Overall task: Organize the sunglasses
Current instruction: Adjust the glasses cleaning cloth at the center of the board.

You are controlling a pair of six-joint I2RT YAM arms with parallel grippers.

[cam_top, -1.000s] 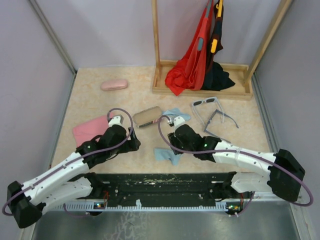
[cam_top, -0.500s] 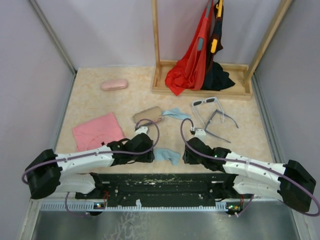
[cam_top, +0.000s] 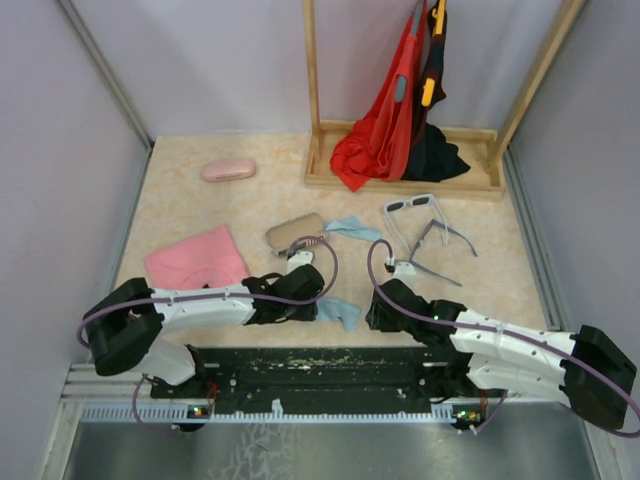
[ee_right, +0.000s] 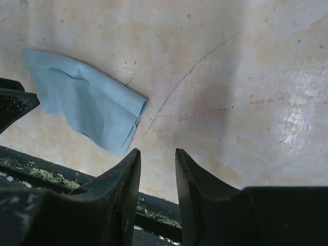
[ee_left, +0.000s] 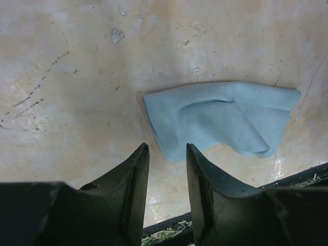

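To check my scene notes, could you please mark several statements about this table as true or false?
1. The chunky white-framed sunglasses with dark lenses lie untouched by either gripper. True.
2. The left gripper is clamped on the nearer small light-blue cloth. False: its jaws stand apart and empty, the cloth just ahead.
3. The oblong pink glasses case touches the thin grey-framed glasses. False: they lie far apart.
4. The right gripper holds nothing. True.
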